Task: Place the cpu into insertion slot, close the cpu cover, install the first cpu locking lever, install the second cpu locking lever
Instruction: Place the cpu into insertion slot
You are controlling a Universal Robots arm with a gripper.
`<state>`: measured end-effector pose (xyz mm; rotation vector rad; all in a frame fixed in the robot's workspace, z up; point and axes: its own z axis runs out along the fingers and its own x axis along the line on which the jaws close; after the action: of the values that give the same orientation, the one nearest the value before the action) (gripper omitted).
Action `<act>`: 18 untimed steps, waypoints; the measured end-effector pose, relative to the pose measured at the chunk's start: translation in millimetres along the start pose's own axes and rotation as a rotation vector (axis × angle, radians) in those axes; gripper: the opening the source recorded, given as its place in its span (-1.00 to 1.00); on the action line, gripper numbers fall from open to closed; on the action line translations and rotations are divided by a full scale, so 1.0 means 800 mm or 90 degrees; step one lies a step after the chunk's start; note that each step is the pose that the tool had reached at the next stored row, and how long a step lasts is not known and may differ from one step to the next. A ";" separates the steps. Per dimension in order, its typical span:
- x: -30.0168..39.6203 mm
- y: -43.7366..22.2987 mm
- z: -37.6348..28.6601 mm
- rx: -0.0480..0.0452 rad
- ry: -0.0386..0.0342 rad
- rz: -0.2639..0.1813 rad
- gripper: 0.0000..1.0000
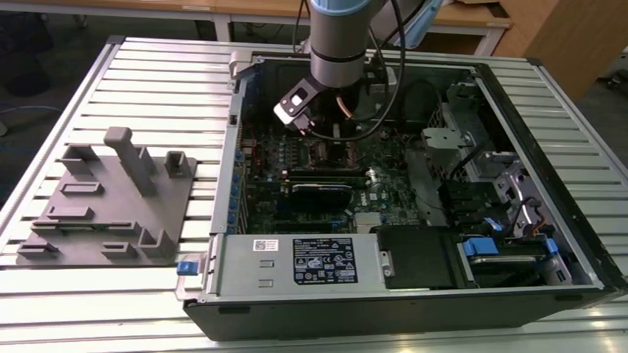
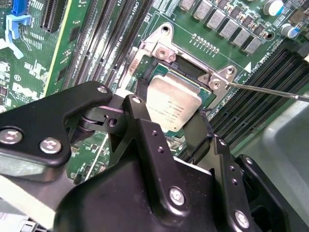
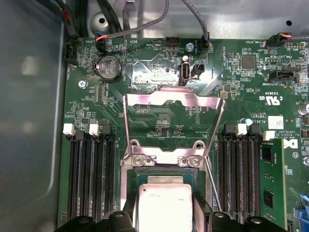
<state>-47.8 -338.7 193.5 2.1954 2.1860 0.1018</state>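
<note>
Ribbed aluminium worktop (image 1: 147, 66) stretches across the exterior view, carrying an open black steel computer case (image 1: 393, 312) with a matte grey moulded fixture (image 1: 108, 213) just beside it, on that view's left. Down inside the case, the arm's black tool (image 1: 312, 129) hangs over the glossy green motherboard (image 3: 241, 96).

Both wrist views go in close: the tool (image 2: 171, 121) (image 3: 164, 217) is drawn in narrow, its angular black fingers (image 2: 140, 121) pressed to opposite edges of the small flat square cpu (image 2: 174, 101) (image 3: 164, 203) with its brushed silver-grey metal top. That chip sits right over the square black-rimmed insertion slot (image 2: 188, 70) (image 3: 164, 171); I cannot tell whether it is fully seated.

The thin silver-tan cpu cover (image 3: 174, 99), a windowed sheet-metal frame, stands swung up. A slim steel lever rod (image 2: 270, 91) (image 3: 212, 183) angles out alongside, and long black ridged memory slots (image 3: 91, 179) flank the socket.
</note>
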 end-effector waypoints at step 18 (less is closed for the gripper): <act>0.0000 0.0000 0.0012 -0.0003 -0.0013 0.018 0.08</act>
<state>-47.7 -338.7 192.5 2.2260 2.1537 0.1010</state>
